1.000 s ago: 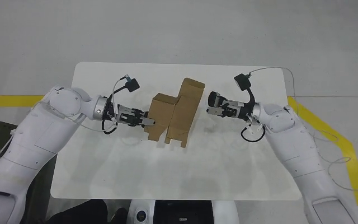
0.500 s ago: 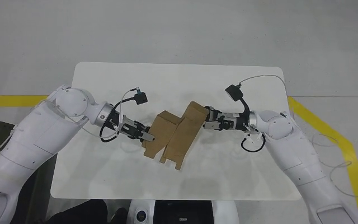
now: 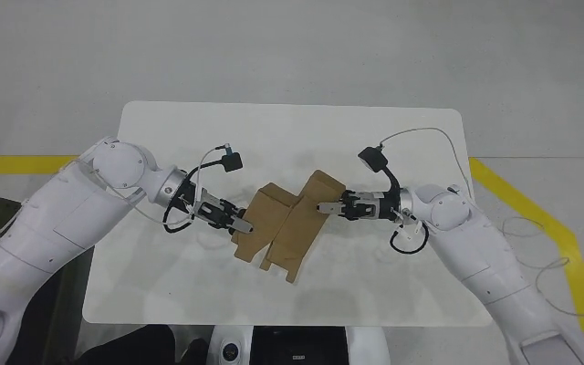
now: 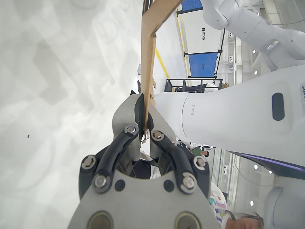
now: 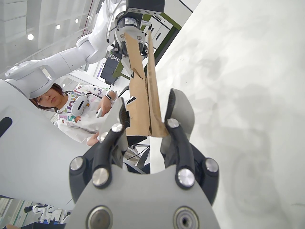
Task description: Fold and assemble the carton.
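Since a second ago our carton has slid toward us and swung round, so its far end now leans more to our right. Our right claw, which then stood clear off that side, has come in to the cardboard. Our left claw has shifted nearer us with its load.

Nearest us is the carton's flapped end, over the middle of the desk; we cannot tell whether those flaps rest on the surface. From there the brown, partly flattened carton runs away from us on a slant. Its long axis goes from near-left to far-right, and its broad faces are turned upward.

Just beyond that near end, on the carton's left side, our left claw is clenched on a thin side panel. From its own wrist, the left claw shows both pads pressed onto the carton. The carton is seen edge-on here, standing straight out from the grip before bending off into a further panel.

Farther on, at the carton's right edge toward the far end, our right claw is partly open and closing, but grasps nothing yet. From its wrist, the right claw has the doubled carton between its fingers. The carton's corner lies close by one finger and well apart from the other; we cannot tell whether it touches.
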Available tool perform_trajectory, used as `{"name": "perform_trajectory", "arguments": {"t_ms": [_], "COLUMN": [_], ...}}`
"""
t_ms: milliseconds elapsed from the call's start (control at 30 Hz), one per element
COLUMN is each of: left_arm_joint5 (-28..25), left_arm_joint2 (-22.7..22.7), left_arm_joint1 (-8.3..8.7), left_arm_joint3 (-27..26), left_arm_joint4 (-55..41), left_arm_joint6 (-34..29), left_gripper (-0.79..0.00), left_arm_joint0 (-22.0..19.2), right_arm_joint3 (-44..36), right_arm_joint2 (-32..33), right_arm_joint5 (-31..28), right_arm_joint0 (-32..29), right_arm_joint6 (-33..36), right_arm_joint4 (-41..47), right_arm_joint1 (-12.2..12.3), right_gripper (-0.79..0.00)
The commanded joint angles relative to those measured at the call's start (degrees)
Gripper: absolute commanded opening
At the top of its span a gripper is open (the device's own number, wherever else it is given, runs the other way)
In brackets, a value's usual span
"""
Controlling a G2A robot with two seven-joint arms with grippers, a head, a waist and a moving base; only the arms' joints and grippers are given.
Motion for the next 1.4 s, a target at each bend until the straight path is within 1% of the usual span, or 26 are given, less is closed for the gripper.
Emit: {"name": "perform_trajectory", "arguments": {"t_ms": [0,67,100,133,167,200,267,367,467,567,633,800,1067,1233,1367], "left_arm_joint5": [-0.06,-0.17,-0.25,-0.33,-0.49,-0.73,-1.33,-4.32,-7.98,-10.06,-11.40,-12.42,-12.60,-11.50,-10.23], "left_arm_joint2": [0.55,1.06,1.32,1.57,1.78,1.95,2.13,2.01,1.33,0.50,0.25,-1.05,-3.16,-4.09,-5.02], "left_arm_joint1": [0.12,0.23,0.28,0.33,0.37,0.40,0.46,0.61,0.78,0.60,0.38,0.15,-0.40,-1.19,-1.54], "left_arm_joint3": [0.15,0.37,0.50,0.61,0.75,0.92,1.25,1.95,4.55,6.65,6.70,6.87,7.05,6.64,5.80], "left_arm_joint4": [-0.49,-0.81,-1.02,-1.13,-1.33,-1.68,-2.71,-3.39,-5.71,-9.38,-10.42,-13.22,-13.63,-12.48,-11.95], "left_arm_joint6": [0.07,0.17,0.26,0.34,0.50,0.74,1.34,4.34,8.01,10.10,11.44,12.47,12.73,15.35,16.18], "left_gripper": [-0.785,-0.785,-0.727,-0.563,-0.459,0.000,0.000,0.000,0.000,0.000,0.000,0.000,0.000,0.000,0.000], "left_arm_joint0": [-0.38,-0.84,-1.03,-1.24,-1.43,-1.59,-1.83,-1.68,-0.47,0.91,2.14,4.61,7.18,8.24,9.28], "right_arm_joint3": [0.15,0.43,0.60,0.76,0.99,1.20,1.74,2.68,3.67,4.55,4.92,5.52,5.01,4.81,4.86], "right_arm_joint2": [-0.54,-1.05,-1.30,-1.50,-1.62,-1.74,-1.86,-1.72,-1.40,-0.99,-0.75,0.12,1.07,1.17,1.77], "right_arm_joint5": [-0.29,-0.89,-1.11,-1.41,-1.90,-2.41,-3.33,-5.06,-6.43,-7.39,-7.49,-7.05,-6.40,-5.87,-5.58], "right_arm_joint0": [0.29,0.57,0.75,0.93,1.02,1.11,1.30,1.37,1.30,1.08,0.97,0.62,0.03,-0.16,-0.49], "right_arm_joint6": [-0.29,-0.89,-1.11,-1.41,-1.90,-2.42,-3.33,-5.06,-6.44,-7.45,-8.13,-10.73,-15.43,-17.23,-18.89], "right_arm_joint4": [0.50,1.04,1.17,1.29,1.53,1.80,2.13,2.71,2.91,3.31,3.14,1.55,-1.67,-2.99,-4.54], "right_arm_joint1": [0.19,0.40,0.51,0.62,0.72,0.81,0.98,1.13,1.18,1.08,0.99,0.79,0.28,-0.13,-0.29], "right_gripper": [-0.785,-0.785,-0.785,-0.785,-0.785,-0.785,-0.785,-0.785,-0.785,-0.785,-0.785,-0.785,-0.785,-0.785,-0.785]}}
